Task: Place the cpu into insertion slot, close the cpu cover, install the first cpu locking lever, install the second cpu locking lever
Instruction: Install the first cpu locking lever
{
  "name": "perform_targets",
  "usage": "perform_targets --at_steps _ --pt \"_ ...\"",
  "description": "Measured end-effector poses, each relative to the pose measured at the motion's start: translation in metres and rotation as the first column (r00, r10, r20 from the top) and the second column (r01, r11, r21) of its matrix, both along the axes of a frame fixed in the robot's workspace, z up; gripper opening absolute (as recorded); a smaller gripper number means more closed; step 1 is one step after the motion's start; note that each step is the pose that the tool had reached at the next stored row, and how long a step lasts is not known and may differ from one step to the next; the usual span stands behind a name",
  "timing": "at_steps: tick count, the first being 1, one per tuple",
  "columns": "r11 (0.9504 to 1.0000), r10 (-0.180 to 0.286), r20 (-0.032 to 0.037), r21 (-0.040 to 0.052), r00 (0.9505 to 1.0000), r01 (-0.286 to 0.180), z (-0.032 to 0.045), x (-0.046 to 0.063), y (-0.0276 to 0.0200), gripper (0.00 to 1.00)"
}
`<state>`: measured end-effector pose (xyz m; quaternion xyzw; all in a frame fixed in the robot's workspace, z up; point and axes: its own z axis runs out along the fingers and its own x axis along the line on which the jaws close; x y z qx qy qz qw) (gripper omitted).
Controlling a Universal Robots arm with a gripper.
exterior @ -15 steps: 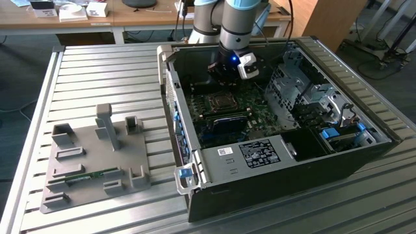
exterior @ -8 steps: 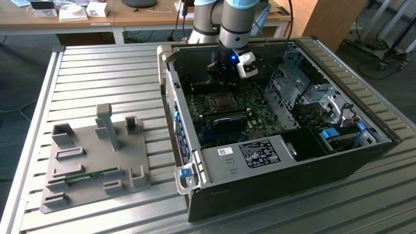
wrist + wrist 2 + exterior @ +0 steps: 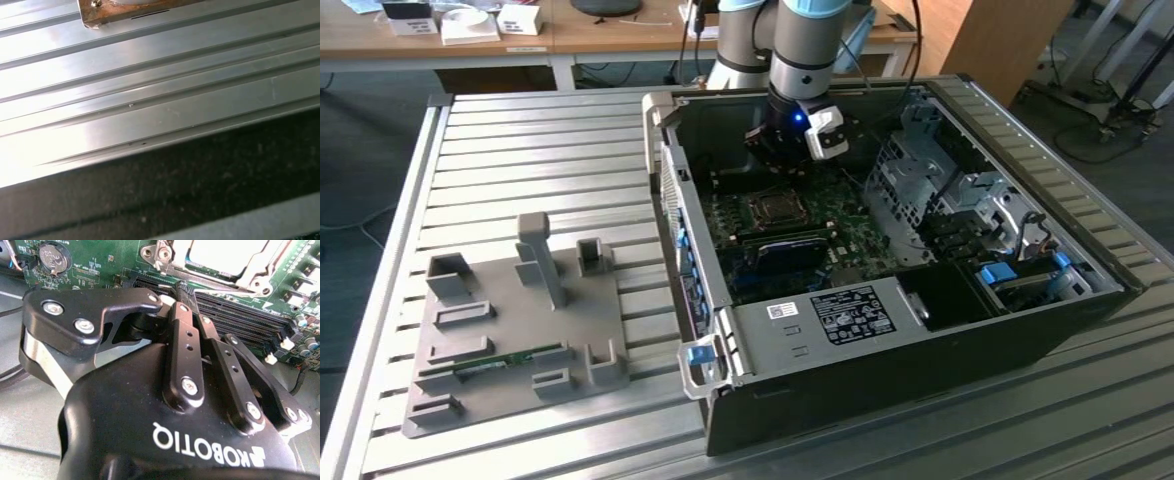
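Nearest you is the gripper [image 3: 172,295], its black linkages drawn in so the tips meet, or all but meet. I see nothing pinched between them. The tips hang close over the green motherboard [image 3: 100,267], between the long memory slots [image 3: 240,310] and the socket's near edge.

The cpu [image 3: 225,252] lies in the insertion slot [image 3: 781,212], and the cpu cover [image 3: 247,276] looks to be down around it, so I judge this to be lever work. How the levers lie I cannot tell. Follow a lever's arc rather than driving straight down, and keep pressure off the chip's metal top.

Mind the white memory latches [image 3: 287,343] and the coin cell [image 3: 52,257] close by. In the exterior view the case wall [image 3: 670,200] and drive cage [image 3: 921,170] hem the arm in. The labelled power supply [image 3: 847,312] sits nearer the front of the case. A grey fixture tray [image 3: 507,320] lies well apart on the slatted table [image 3: 150,100].
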<state>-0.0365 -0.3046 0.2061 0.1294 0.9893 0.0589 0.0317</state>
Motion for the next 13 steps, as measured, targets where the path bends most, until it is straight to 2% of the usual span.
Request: perform_targets --at_steps 13 --pt "0.9999 -0.012 -0.0002 0.0036 0.9999 0.012 -0.0007 -0.0018 0.0001 0.11"
